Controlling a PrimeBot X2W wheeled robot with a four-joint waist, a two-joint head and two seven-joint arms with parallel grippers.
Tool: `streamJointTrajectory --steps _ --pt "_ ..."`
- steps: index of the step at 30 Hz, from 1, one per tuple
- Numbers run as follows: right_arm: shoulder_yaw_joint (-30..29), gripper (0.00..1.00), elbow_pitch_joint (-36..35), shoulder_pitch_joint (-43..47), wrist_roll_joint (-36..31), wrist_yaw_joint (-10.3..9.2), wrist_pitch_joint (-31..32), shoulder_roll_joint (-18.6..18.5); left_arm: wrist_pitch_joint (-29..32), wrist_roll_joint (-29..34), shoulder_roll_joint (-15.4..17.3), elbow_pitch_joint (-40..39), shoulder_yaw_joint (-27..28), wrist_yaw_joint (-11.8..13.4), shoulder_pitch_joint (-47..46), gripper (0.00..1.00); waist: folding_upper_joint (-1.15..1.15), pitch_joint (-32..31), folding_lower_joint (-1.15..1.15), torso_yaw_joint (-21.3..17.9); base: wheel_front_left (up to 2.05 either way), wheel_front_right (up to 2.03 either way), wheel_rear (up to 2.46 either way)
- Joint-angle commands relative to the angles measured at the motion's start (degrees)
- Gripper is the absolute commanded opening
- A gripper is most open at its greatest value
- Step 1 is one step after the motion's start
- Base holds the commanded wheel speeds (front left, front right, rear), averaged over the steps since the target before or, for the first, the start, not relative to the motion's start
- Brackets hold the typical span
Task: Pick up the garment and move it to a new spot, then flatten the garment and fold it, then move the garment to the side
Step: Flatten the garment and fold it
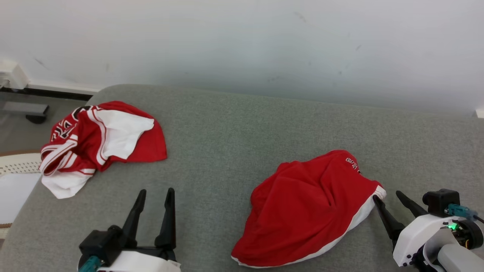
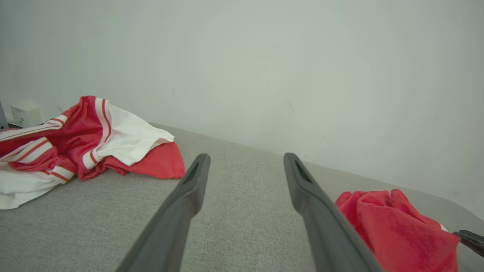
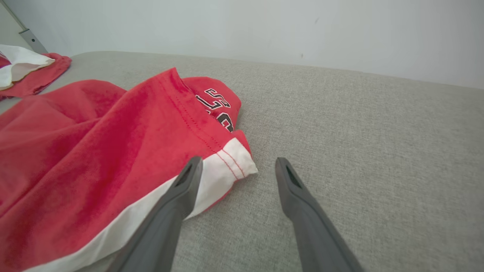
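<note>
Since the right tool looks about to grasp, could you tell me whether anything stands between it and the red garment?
Nothing visible does. The open right tool is already at the red garment, beside its white hem corner, over bare grey cushion. The red-and-white jersey lies well off to the left.

Setting. White wall (image 1: 242, 45), faintly scuffed and evenly lit, rises ahead of the left pincer (image 1: 156, 190), beyond the far edge of a grey upholstered surface (image 1: 227, 128) with a rounded corner. Far to that pincer's left: grey floor (image 1: 15, 132), white skirting (image 1: 60, 87), a grey bar on a dark foot (image 1: 28, 110).
</note>
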Motion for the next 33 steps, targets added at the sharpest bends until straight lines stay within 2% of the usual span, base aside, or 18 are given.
streamJointTrajectory --steps 1,9,10,11,13,14,21,27,33 --pt "0.6 1.0 0.9 -1.0 0.2 -0.13 0.1 -0.2 0.0 -0.3 0.2 0.0 0.1 -0.2 -0.6 1.0 0.0 0.7 0.0 0.7 0.0 0.0 0.0" --pt "4.4 1.0 5.3 -3.9 3.2 -0.13 2.7 0.6 0.0 -0.6 0.2 0.1 0.0 0.0 -1.3 1.0 0.0 1.7 0.0 2.4 0.0 0.0 0.0" --pt "4.9 0.88 5.7 -4.0 3.6 -0.13 2.9 0.6 0.0 -0.6 0.2 0.2 0.0 -0.1 -1.3 1.0 0.0 1.8 0.0 2.5 0.0 0.0 0.0" --pt "5.3 0.62 5.7 -4.2 4.1 -0.12 2.9 0.6 0.0 -0.6 0.2 0.2 0.1 -0.1 -1.4 1.0 0.0 1.8 0.0 2.6 0.0 0.0 0.0" --pt "6.1 0.25 5.6 -4.3 5.1 -0.13 2.6 0.4 0.0 -0.5 0.2 0.2 0.3 -0.1 -1.3 1.0 0.0 1.9 0.0 2.6 0.0 0.0 0.0" --pt "6.5 0.0 5.4 -4.3 5.7 -0.13 2.3 0.3 0.0 -0.5 0.2 0.1 0.4 -0.1 -1.3 1.0 0.0 1.9 0.0 2.5 0.0 0.0 0.0" --pt "8.1 0.0 4.9 -4.5 8.9 -0.13 -0.1 0.1 0.0 0.1 0.2 0.3 0.6 -0.1 -1.5 1.0 0.0 1.8 0.0 1.8 0.0 0.0 0.0" --pt "7.1 0.0 3.7 -2.9 11.4 -0.13 -2.1 -0.6 0.0 0.5 0.2 0.5 0.9 0.0 -0.4 1.0 0.0 0.4 0.0 1.1 0.0 0.0 0.0" --pt "5.9 0.0 -1.0 1.0 15.1 -0.13 -2.8 -3.3 0.0 0.7 0.2 0.3 1.2 0.1 1.2 1.0 0.0 -1.5 0.0 -1.5 0.0 0.0 0.0"
